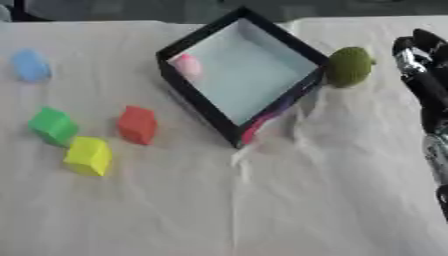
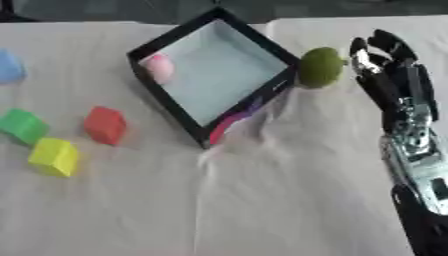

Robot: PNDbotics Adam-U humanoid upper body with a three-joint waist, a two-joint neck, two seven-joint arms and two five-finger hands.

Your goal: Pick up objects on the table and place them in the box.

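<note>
the box (image 1: 197,95) sits mid-table with a small object (image 1: 186,65) inside at its left corner. a round fruit (image 2: 320,67) touches its right side, the right hand (image 2: 389,70) just beyond. left of the box lie three cubes (image 1: 89,132), another object (image 1: 31,65) behind them.
</note>
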